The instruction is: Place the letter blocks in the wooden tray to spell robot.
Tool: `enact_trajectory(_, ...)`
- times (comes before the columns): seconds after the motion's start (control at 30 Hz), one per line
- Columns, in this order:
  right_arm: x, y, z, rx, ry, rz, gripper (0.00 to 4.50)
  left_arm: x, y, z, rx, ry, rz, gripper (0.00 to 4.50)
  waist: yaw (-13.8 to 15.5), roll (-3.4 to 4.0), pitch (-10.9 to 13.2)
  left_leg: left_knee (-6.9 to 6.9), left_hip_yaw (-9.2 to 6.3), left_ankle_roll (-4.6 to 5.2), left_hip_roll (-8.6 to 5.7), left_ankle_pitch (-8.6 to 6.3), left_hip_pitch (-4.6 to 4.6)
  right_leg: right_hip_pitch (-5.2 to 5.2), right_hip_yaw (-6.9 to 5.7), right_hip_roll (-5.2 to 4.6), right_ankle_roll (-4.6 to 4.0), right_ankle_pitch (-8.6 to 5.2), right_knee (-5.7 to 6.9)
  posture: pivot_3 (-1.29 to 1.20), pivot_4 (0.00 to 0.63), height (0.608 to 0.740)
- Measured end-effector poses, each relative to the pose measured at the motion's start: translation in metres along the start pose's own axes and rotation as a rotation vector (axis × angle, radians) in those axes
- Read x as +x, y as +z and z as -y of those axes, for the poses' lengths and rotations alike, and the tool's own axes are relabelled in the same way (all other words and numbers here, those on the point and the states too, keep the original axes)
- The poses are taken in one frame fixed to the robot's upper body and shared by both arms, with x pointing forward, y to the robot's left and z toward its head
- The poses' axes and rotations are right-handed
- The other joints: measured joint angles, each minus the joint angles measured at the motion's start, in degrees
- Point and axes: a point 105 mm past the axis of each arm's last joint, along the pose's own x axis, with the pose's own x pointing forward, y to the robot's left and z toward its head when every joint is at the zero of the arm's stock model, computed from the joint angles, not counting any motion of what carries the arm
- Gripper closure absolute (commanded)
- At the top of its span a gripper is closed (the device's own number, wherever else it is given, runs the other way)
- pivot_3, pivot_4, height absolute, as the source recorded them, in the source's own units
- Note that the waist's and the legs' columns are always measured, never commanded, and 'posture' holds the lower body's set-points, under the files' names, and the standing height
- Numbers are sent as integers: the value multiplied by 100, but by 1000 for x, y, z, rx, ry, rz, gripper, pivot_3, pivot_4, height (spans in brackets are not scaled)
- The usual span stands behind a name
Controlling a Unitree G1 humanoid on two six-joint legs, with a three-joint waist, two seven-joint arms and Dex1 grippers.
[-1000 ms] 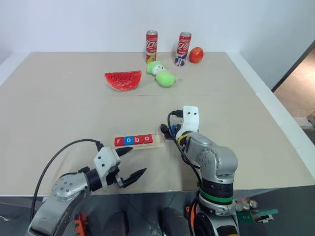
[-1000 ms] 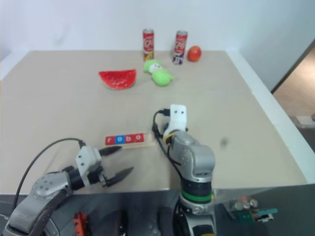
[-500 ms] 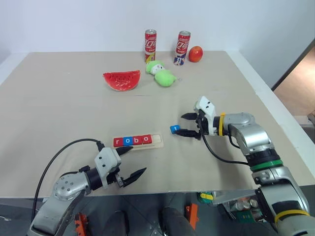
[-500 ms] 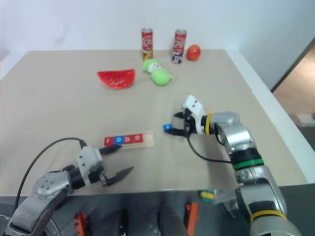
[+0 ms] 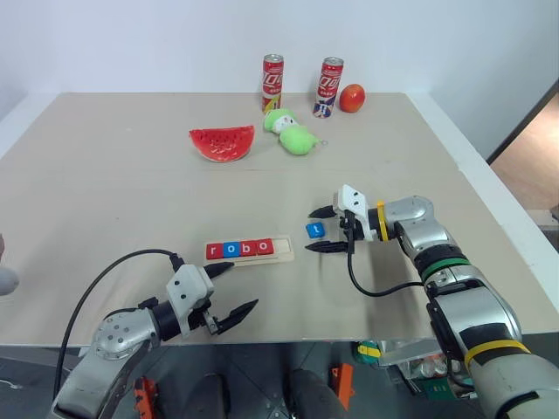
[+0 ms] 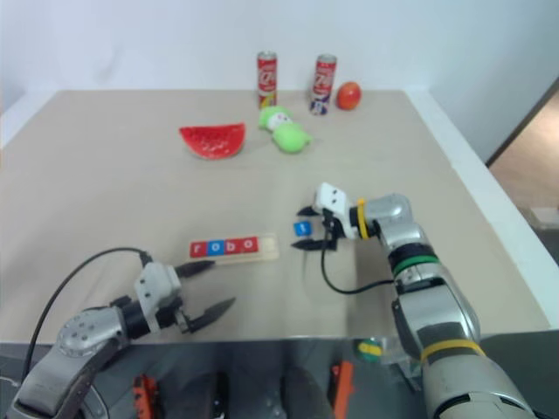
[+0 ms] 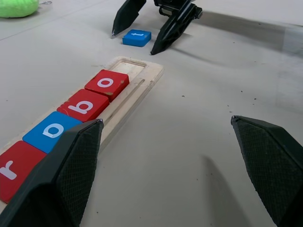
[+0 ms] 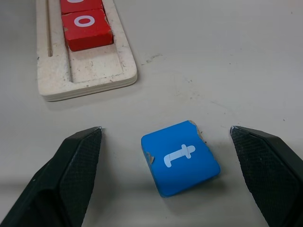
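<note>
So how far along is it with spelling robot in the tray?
Four tiles, r, o, b, o, already sit in the wooden tray, leaving its last slot bare. The blue t block lies on the table between the open fingers of the right claw, not yet gripped. Left: pick it up and seat it.

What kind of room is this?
Probably a robot test lab: a plain beige table against a bare white wall, set with practice props such as a toy watermelon slice and a letter tray.

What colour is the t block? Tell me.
Blue, with a white letter: the t block shows best in the right wrist view.
</note>
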Motion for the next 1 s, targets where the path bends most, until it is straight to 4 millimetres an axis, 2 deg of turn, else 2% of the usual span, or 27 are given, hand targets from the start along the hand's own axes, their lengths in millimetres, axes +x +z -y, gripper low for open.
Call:
enact_trajectory(0.2,-1,-3,-1,5,-6,7,265,0,4,-3,1,15,15,0,0,0,0,0,-6,-2,4,1,16,16,-5,5,-5,2,3,0,150,740)
enact_trajectory(0.57,-6,-12,-10,135,-4,44,265,3,8,-5,20,-8,27,0,6,0,-1,2,-13,-2,2,1,38,42,-12,4,-3,0,2,0,150,740)
enact_trajectory(0.6,-9,-13,-11,148,-3,48,589,3,8,-5,20,-9,27,0,8,0,-1,3,-13,-2,1,1,38,43,-12,3,-2,-1,2,0,150,740)
enact_trajectory(0.63,-9,-13,-11,149,-1,47,643,3,8,-5,20,-9,26,0,8,0,-1,3,-12,-2,1,1,38,43,-11,2,-1,-1,2,0,150,740)
enact_trajectory(0.73,-13,-16,-14,165,-6,40,1688,3,9,-5,22,-13,27,0,9,-1,-1,4,-14,-2,1,1,38,44,-13,3,-1,-1,2,0,150,740)
enact_trajectory(0.8,-14,-17,-17,182,-6,47,1815,3,9,-5,24,-17,27,0,7,-2,-2,4,-15,-2,2,1,40,46,-14,5,-2,-1,2,0,150,740)
enact_trajectory(0.83,-14,-17,-18,192,-4,52,2452,4,10,-5,28,-24,31,0,7,-2,-2,4,-15,-2,3,1,41,46,-14,6,-2,-1,2,0,150,740)
enact_trajectory(0.9,-13,-16,-20,199,-2,52,3116,4,11,-5,30,-28,34,0,7,-2,-2,4,-14,-2,3,1,42,46,-13,6,-1,-2,2,0,150,740)
enact_trajectory(0.93,-13,-16,-20,201,-3,51,3312,4,11,-5,31,-29,34,0,7,-2,-2,4,-14,-2,3,1,42,46,-13,7,0,-2,2,0,150,740)
enact_trajectory(1.0,-13,-16,-20,209,-8,49,3312,5,12,-5,33,-30,36,0,6,-2,-2,4,-13,-2,3,1,43,46,-12,7,0,-2,2,0,150,740)
